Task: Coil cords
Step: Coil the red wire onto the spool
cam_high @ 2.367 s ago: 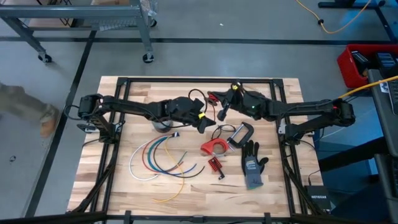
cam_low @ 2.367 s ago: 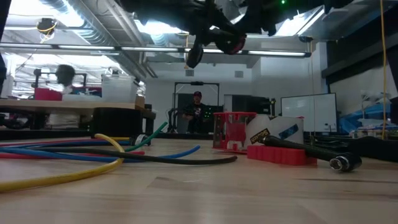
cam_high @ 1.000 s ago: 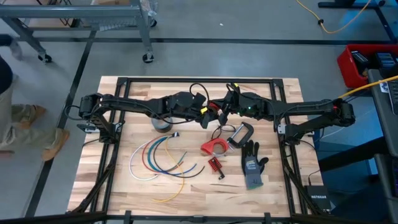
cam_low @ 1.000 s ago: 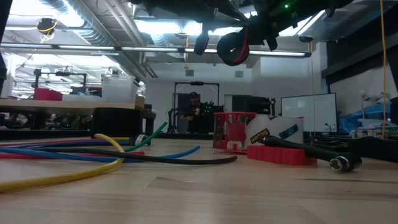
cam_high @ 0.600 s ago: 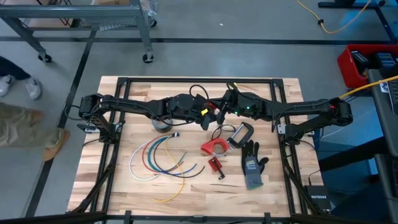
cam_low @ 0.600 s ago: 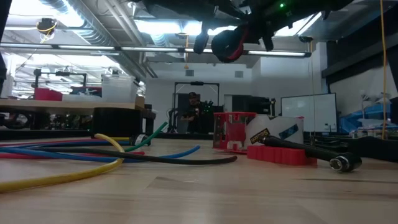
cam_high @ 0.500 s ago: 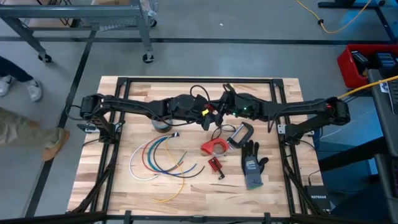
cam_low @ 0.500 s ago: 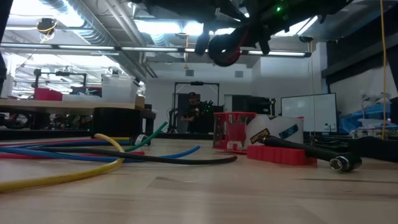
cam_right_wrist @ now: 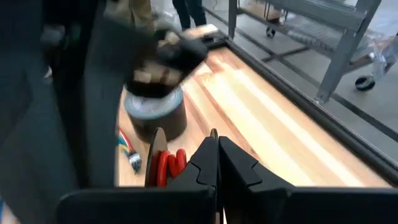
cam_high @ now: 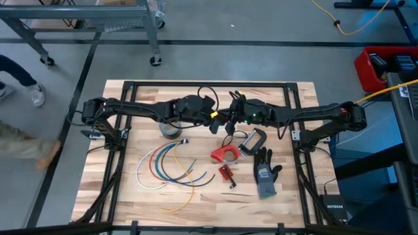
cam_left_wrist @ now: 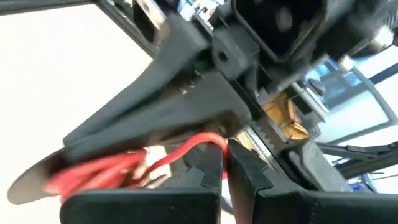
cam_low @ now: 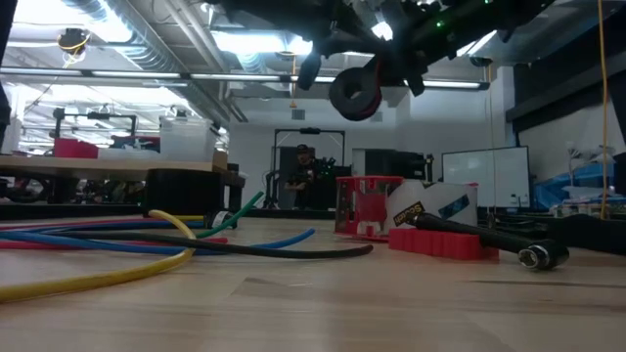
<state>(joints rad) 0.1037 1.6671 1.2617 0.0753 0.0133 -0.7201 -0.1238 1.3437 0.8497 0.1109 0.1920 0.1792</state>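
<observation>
Loose cords [cam_high: 171, 166]: white, blue, red, green and yellow lengths fanned flat on the near-left part of the worktop [cam_high: 117, 189]; also low across the foreground of the low view [cam_low: 147, 252]; untouched, well apart from both pincers.
Clutter: grey glove [cam_high: 264, 173], metal clamp [cam_high: 225, 155] and tape roll [cam_high: 171, 130] lying on the worktop; not part of the coiling.
Red cord [cam_low: 354, 91]: wound into a small tight coil, held aloft above mid-worktop between the two arms; red loops visible just beside the right fingers [cam_right_wrist: 168, 167] and running to the left jaws [cam_left_wrist: 118, 167].
Left pincer [cam_high: 213, 121]: closed, gripping the red cord, meeting the right arm over the far-middle of the worktop.
Right pincer [cam_high: 230, 122]: closed on the coil of the same red cord, just beside the left pincer.
Technique (judgement): keep one grip as a fixed anchor on the coil; feed the tail round with the other; keep turns even and taut; avoid releasing both grips together, lest the loops spring apart.
Change from half a second earlier: coil lower and slightly rotated in the low view; both pincers drawn closer together, shifted a little leftward.
Far background: a person standing in the room behind the worktop [cam_low: 307, 176].
</observation>
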